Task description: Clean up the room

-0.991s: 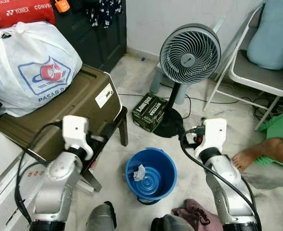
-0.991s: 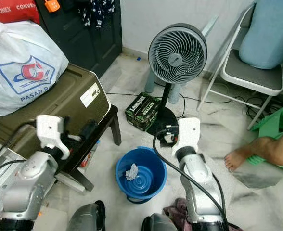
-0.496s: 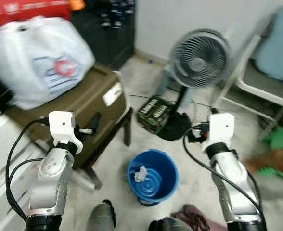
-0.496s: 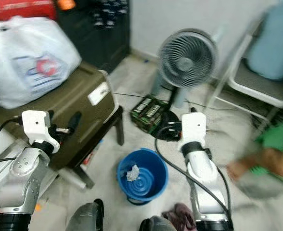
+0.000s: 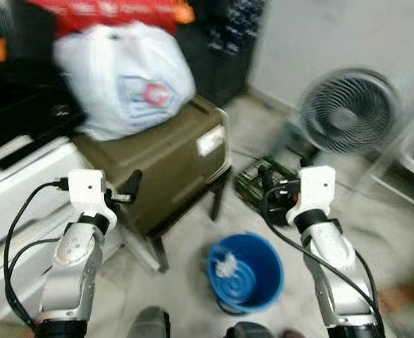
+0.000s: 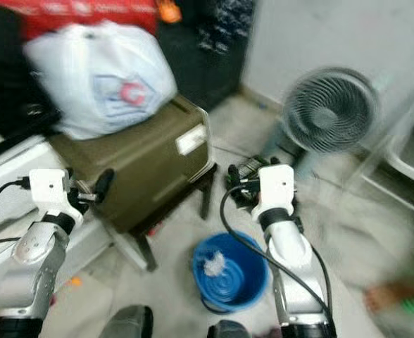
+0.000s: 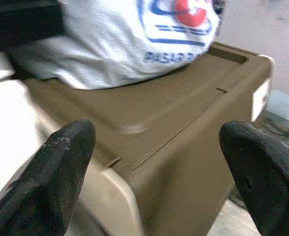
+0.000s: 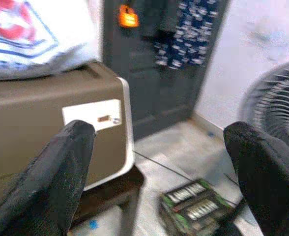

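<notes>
On the floor [image 5: 186,239] a blue bucket [image 5: 246,273] sits near, between both wide-spread empty pincers: left pincer [image 7: 154,172], right pincer [image 8: 159,172]. The right wrist view shows a green box [image 8: 196,209].

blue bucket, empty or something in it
Not empty: the upright blue bucket on the floor holds one small crumpled white scrap.

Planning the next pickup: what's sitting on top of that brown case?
A white plastic bag with a red and blue logo rests on the brown case, covering its rear part. The front of the lid is bare. What lies beneath the bag is hidden.
</notes>
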`<state>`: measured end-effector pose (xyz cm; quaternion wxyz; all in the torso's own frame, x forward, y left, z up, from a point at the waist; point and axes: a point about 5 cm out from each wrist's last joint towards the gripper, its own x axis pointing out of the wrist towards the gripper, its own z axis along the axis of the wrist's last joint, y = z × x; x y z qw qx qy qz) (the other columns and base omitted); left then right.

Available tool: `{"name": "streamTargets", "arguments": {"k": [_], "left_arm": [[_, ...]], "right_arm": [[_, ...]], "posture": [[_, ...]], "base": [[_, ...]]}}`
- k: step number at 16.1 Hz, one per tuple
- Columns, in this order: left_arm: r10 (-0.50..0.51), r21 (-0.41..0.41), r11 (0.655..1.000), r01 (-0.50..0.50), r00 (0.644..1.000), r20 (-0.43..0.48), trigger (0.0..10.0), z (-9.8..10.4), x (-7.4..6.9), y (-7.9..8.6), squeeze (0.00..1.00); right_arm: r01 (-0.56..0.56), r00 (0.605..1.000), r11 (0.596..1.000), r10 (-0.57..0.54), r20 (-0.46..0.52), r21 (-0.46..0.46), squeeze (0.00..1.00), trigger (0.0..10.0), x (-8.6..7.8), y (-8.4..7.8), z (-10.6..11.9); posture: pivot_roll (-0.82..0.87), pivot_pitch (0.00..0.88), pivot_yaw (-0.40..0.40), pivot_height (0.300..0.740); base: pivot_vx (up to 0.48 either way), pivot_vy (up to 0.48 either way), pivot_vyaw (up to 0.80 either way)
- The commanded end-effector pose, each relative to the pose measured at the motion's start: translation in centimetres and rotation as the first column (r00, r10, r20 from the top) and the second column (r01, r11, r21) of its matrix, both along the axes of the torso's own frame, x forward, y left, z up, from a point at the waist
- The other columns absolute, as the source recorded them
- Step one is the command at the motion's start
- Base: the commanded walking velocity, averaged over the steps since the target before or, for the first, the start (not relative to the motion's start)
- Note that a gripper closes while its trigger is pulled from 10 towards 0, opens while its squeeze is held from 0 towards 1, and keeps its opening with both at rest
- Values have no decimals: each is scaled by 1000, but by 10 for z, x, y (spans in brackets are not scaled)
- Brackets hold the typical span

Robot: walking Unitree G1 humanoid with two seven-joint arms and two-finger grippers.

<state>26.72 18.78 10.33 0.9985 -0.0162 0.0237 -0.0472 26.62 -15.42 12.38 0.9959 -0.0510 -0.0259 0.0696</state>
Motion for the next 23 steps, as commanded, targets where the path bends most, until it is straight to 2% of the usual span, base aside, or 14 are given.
{"name": "streamTargets", "arguments": {"k": [1,6,11,13,15,16,18,20,21,22,23], "left_arm": [[-13,18,1000,14,1000,-6,10000,-2,-5,-4,0],[-22,47,999,25,999,-50,10000,-14,-29,3,0],[18,75,997,-15,999,-38,10000,-16,-36,7,0],[14,134,991,-8,999,-42,10000,-19,-44,8,0],[12,202,979,-4,999,-39,10000,-19,-45,12,0],[-29,216,976,38,999,-43,10000,-18,-46,11,0],[-36,212,976,44,999,-41,10000,-18,-46,14,0],[22,188,982,-16,999,-33,10000,-17,-48,17,0],[54,215,975,-50,998,-13,10000,-19,-48,23,0],[120,172,979,-110,992,-45,10000,-24,-49,31,0],[84,170,982,-76,996,-42,10000,-23,-51,29,0]], "right_arm": [[12,1000,1000,-12,5,-7,0,10000,-2,-6,2],[44,999,999,-44,-5,-26,0,10000,-11,-14,0],[70,997,997,-72,-30,-40,0,10000,-26,-21,-7],[90,995,995,-92,-44,-54,0,10000,-34,-29,-13],[103,992,993,-106,-64,-58,0,10000,-37,-35,-18],[102,992,993,-106,-69,-61,0,10000,-36,-36,-20],[108,992,992,-112,-59,-66,0,10000,-33,-36,-19],[125,991,990,-128,-42,-63,0,10000,-35,-36,-15],[130,991,990,-132,-34,-61,0,10000,-39,-33,-13],[136,990,989,-138,-32,-56,0,10000,-43,-31,-12],[138,990,989,-140,-33,-53,0,10000,-45,-31,-12]], "posture": [[-36,79,-48,740],[-39,88,-45,740],[-49,53,-42,740],[-45,7,-50,740],[-35,0,-67,740],[-34,0,-64,740],[-36,0,-56,740],[-55,3,-31,740],[-69,3,-21,740],[-74,6,-16,740],[-76,8,-14,740]], "base": [[0,0,800],[0,0,800],[0,0,800],[0,0,800],[0,0,300],[0,0,0],[0,0,0],[0,0,222],[0,0,800],[0,0,800],[0,0,800]]}}
